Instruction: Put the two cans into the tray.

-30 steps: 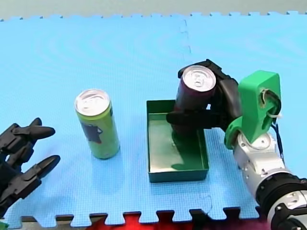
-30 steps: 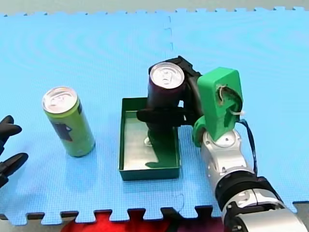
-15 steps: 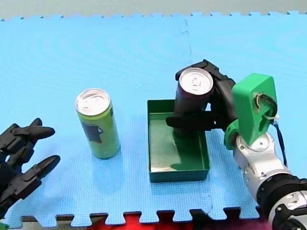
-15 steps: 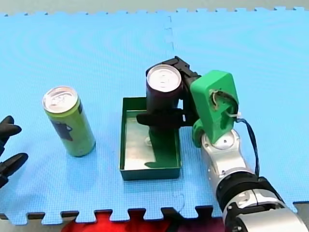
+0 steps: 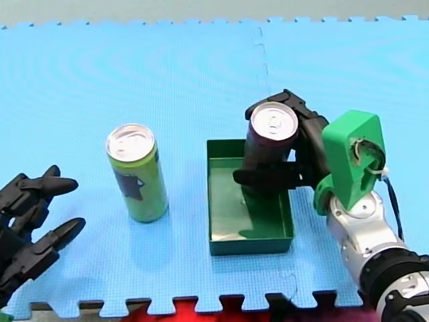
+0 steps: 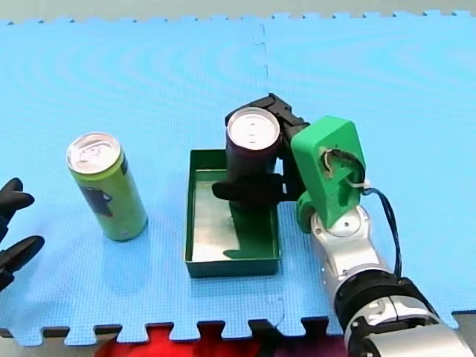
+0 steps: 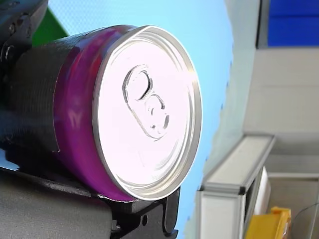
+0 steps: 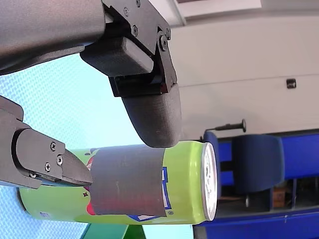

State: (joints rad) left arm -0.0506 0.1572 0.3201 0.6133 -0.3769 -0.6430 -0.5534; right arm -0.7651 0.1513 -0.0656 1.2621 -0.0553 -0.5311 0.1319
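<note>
My right hand [image 5: 295, 157] clasps the smooth, silver-topped purple can [image 5: 268, 144] upright over the shallow rectangular green tray [image 5: 210, 194]; the slim green can [image 5: 137, 174] stands left of it on dimpled foam mat [image 5: 134, 80]; my left hand [image 5: 30, 225], empty, is at the near left corner.

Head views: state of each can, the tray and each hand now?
purple can: upright, in the right hand, over the tray's far right part.
green can: upright on the mat, left of the tray, untouched.
tray: on the mat, green can outside it.
right hand: shut on the purple can.
left hand: open, at the mat's near left edge.
</note>
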